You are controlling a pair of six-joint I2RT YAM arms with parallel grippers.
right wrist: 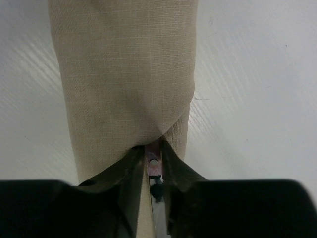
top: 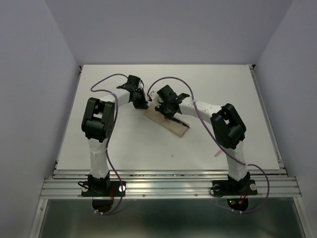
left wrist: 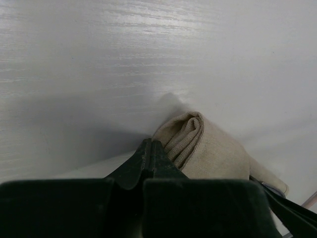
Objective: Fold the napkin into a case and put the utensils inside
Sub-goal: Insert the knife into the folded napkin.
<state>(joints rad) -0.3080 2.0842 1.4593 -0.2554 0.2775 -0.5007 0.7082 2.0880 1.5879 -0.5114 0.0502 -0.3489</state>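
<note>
From above, the case (top: 179, 127) lies near the middle of the table (top: 233, 89), a little toward its far edge. Its long axis slants from far-left to near-right. The left gripper is at its far-left end and the right gripper (top: 165, 110) is over the middle of the cloth. The near-right end lies free.

In the left wrist view, the left gripper (left wrist: 148, 148) has its fingers pressed together with nothing visible between them. The layered end of the case (left wrist: 208, 148) sits just to their right.

In the right wrist view, the case (right wrist: 124, 74) runs straight ahead from the right gripper (right wrist: 153, 152), its length in line with the fingers. The end of a pink utensil handle (right wrist: 154, 162), with a small hole in it, stands between those fingers where the cloth layers overlap. The fingers are only narrowly apart. Whether they pinch the handle or merely flank it, I cannot tell.

Handle and pouch share one axis, so the coming move looks like a straight travel along that line. The right arm is the one placed for it, and the left seems set to steady the cloth.
</note>
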